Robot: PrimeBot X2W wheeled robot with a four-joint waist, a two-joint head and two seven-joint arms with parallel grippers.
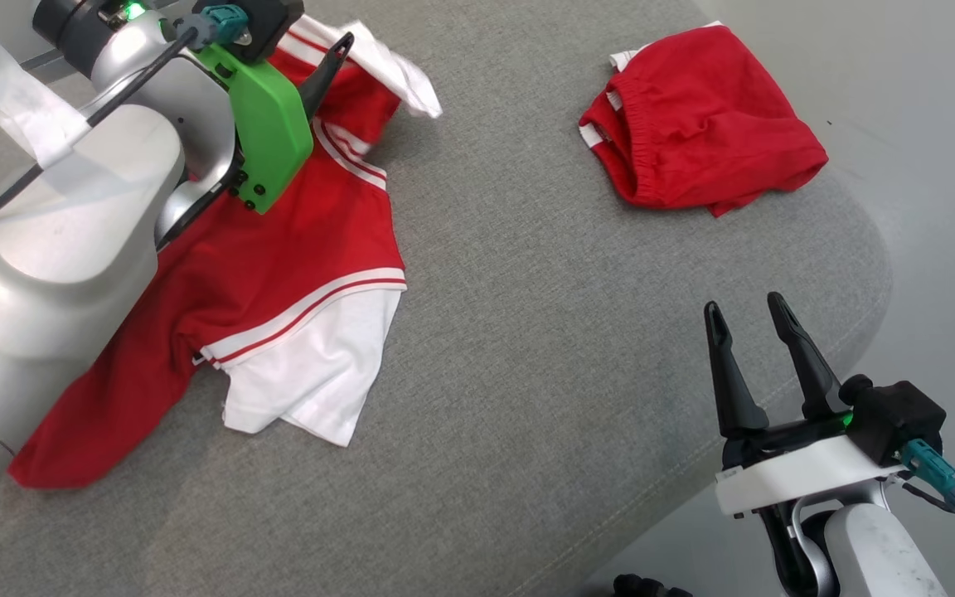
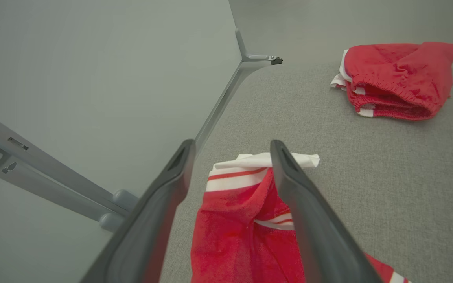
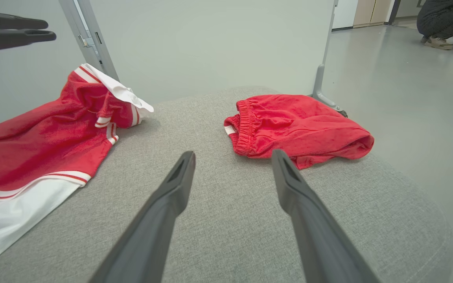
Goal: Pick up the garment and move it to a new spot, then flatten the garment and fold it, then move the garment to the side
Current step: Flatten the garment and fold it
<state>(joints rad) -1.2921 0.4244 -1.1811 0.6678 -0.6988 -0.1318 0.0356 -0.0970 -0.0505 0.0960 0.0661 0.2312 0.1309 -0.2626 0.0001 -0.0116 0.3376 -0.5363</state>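
Garment [image 1: 278, 274], red and white, lies rumpled on the left side of the gray tabletop [image 1: 527, 332]. It looks soft, light and floppy. Left tool [image 2: 232, 147] is spread over its far end; right tool [image 1: 746, 307] is spread, empty. Pinching a corner seems best.

Saw a red garment [image 1: 278, 274] edged with white panels and thin red-and-white stripes; noted plain red shorts [image 1: 710, 124] with white trim, a grey fabric-covered tabletop [image 1: 544, 348], a bright green wrist cover [image 1: 270, 133], and black fingers [image 1: 730, 373].
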